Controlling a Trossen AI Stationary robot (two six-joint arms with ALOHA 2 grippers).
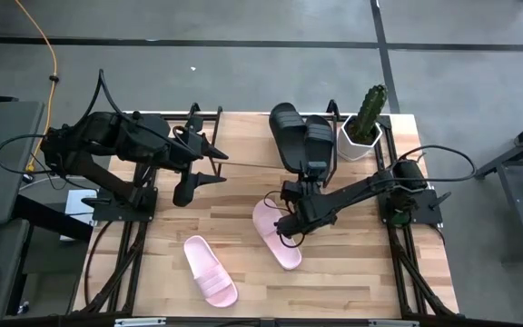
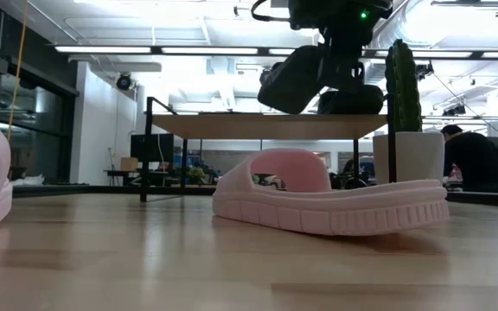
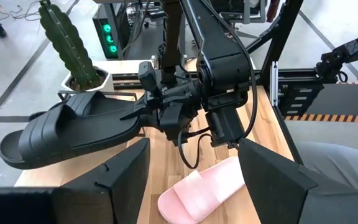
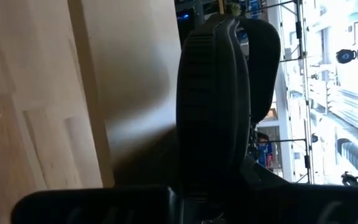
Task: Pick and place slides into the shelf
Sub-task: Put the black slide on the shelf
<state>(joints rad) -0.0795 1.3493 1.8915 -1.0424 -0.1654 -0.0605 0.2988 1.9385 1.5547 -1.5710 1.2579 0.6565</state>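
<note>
Your right gripper [image 1: 311,177] grasps a black slide [image 3: 67,134] by its end, holding it just above the shelf [image 2: 266,126] beside the other black slide [image 1: 286,127]. Next, lower it flat and release. Your left gripper [image 1: 209,162] waits released.

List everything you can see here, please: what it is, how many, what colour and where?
black slides: two, black, far side of the table by the cactus; one gripped by the right gripper.
pink slides: two, pale pink, flat on the table, one mid-table, one nearer the front edge.
shelf: one, light wood on dark legs, far side.
cactus: one, green, white pot, far right corner.
table: one, light wood.
people: several, one in dark clothes in the room behind, others partly in view.
left gripper: open, above the table's left side.
right gripper: shut on a black slide.
</note>
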